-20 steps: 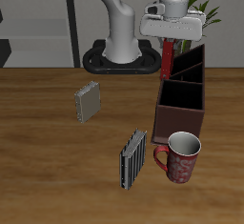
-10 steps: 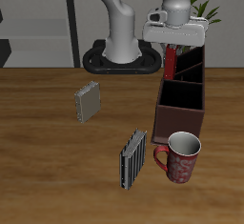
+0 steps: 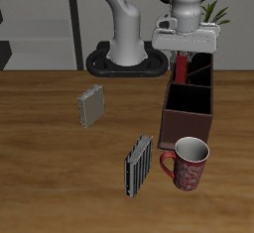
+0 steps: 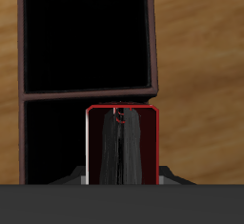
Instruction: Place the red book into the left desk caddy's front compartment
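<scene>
- The gripper (image 3: 183,58) pinches the red book (image 3: 183,70), a smooth hardcover, upright with its lower end in the left desk caddy (image 3: 189,108).
- The caddy is a dark brown box with dividers.
- The table (image 3: 50,177) is grained wood.

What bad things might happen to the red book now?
1. The red book hangs from the gripper with its lower end in the left desk caddy near a divider; lowered farther, it might catch on the wall instead of sliding all the way in.
2. It seems to be in a compartment farther back, so it might end up in the wrong one.
3. The mug stands right beside the caddy's front end and might get bumped.
</scene>
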